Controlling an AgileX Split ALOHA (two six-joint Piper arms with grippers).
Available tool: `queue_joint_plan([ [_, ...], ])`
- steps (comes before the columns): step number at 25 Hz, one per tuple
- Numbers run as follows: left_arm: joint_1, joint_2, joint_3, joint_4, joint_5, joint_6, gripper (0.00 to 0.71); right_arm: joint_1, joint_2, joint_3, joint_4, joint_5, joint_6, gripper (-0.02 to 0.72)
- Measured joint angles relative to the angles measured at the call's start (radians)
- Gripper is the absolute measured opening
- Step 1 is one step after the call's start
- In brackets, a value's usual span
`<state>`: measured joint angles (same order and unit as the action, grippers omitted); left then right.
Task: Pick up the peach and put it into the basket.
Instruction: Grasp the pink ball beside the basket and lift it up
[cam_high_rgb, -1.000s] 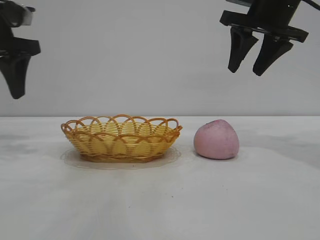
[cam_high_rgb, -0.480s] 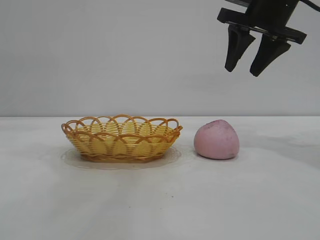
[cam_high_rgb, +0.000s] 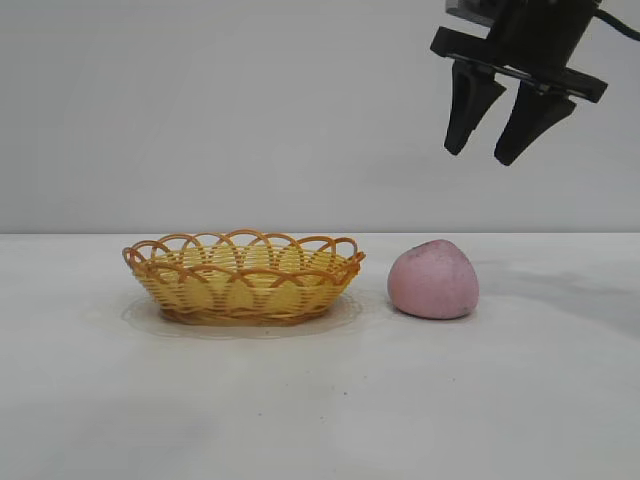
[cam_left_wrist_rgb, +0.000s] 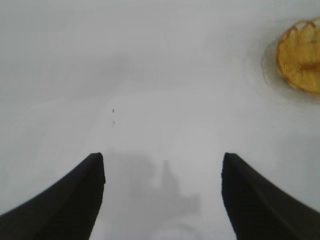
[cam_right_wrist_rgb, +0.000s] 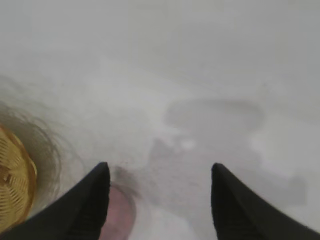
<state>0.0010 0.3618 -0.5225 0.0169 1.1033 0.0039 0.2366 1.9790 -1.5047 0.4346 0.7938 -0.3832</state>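
A: Where did we find the peach (cam_high_rgb: 433, 279)?

B: We saw it sitting on the white table (cam_high_rgb: 320, 400), just to the right of the basket (cam_high_rgb: 242, 277) in the outside view, with a small gap between the two. It rested on its flat underside, its slight point turned up and to the right. Nothing was touching it

A: And the basket?

B: It stood upright on the table, left of centre. Through its looped rim we could see only the yellow weave inside. From the left wrist camera we caught part of it (cam_left_wrist_rgb: 300, 56) at the edge of the picture, well away from that arm's fingers

A: What did we make of the right gripper (cam_high_rgb: 497, 125)?

B: It hung high above the table, above the peach and a little to its right, pointing down at a slant. Its two dark fingers stood apart with nothing between them. In its own wrist view we saw those fingers (cam_right_wrist_rgb: 80, 210) spread wide, a pink sliver of the peach (cam_right_wrist_rgb: 119, 217) showing beside one of them, and a bit of the basket (cam_right_wrist_rgb: 14, 182) farther off

A: And the left gripper (cam_left_wrist_rgb: 162, 200)?

B: We did not see it in the outside view. Its own camera showed its fingers (cam_left_wrist_rgb: 60, 207) held apart over bare table, holding nothing, with only their shadow on the surface
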Motion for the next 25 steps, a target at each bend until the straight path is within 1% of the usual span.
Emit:
queue_joint_plan([
  [2, 0.0, -0.073, 0.03, 0.0, 0.009, 0.0, 0.439, 0.0, 0.0, 0.0, 0.002, 0.0, 0.0, 0.379],
  [11, 0.0, -0.359, 0.038, -0.025, 0.013, 0.0, 0.439, 0.0, 0.0, 0.0, 0.002, 0.046, -0.01, 0.379],
  [14, 0.0, -0.379, 0.038, -0.025, 0.015, 0.005, 0.439, 0.0, 0.001, -0.001, 0.002, 0.065, -0.015, 0.379],
  [19, 0.0, -0.379, 0.038, -0.027, 0.017, 0.009, 0.439, 0.024, 0.002, -0.001, 0.005, 0.144, -0.023, 0.379],
  [25, 0.0, -0.379, 0.038, -0.027, 0.017, 0.012, 0.439, 0.093, 0.03, -0.001, 0.005, 0.167, -0.025, 0.379],
])
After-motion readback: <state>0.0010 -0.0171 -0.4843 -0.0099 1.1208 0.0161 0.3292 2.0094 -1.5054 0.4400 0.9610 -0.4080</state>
